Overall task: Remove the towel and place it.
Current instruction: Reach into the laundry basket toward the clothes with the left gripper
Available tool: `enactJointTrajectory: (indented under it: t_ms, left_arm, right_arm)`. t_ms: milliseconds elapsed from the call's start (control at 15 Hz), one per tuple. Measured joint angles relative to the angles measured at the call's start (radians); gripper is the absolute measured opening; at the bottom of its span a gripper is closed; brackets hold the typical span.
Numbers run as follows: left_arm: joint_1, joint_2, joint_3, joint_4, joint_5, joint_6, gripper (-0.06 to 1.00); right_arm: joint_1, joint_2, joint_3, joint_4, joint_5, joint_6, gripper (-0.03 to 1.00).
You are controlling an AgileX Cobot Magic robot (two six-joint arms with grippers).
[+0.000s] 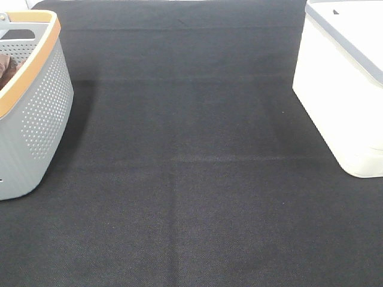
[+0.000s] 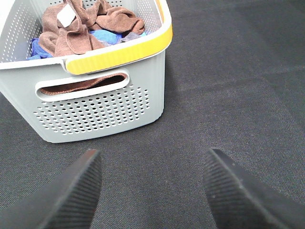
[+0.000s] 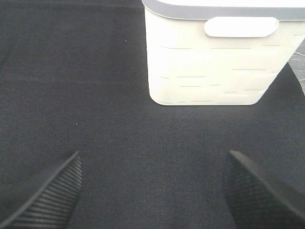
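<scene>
A crumpled reddish-brown towel (image 2: 71, 38) with a white tag lies on top of blue cloths (image 2: 107, 36) in a grey perforated basket (image 1: 42, 113) at the left edge of the black worktop (image 1: 191, 179). A white bin (image 1: 335, 101) sits at the right edge. The left end effector (image 2: 151, 164) and right end effector (image 3: 153, 164) hover above the worktop, each spread wide and holding nothing.

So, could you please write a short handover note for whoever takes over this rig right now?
The left tool is open and empty above the black mat, facing the grey basket.
The right tool is open and empty, facing the white bin.
The towel lies bunched in the basket on blue cloth, white tag up.
Done: nothing yet.
Left: grasp the towel, lift it out, place it.
</scene>
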Motion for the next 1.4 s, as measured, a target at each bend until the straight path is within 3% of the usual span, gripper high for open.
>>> enactJointTrajectory:
  t_ms: [1400]
  left_arm:
    - [0.0,0.0,0.0,0.0,0.0,0.0,0.6]
  right_arm:
    - [0.0,0.0,0.0,0.0,0.0,0.0,0.76]
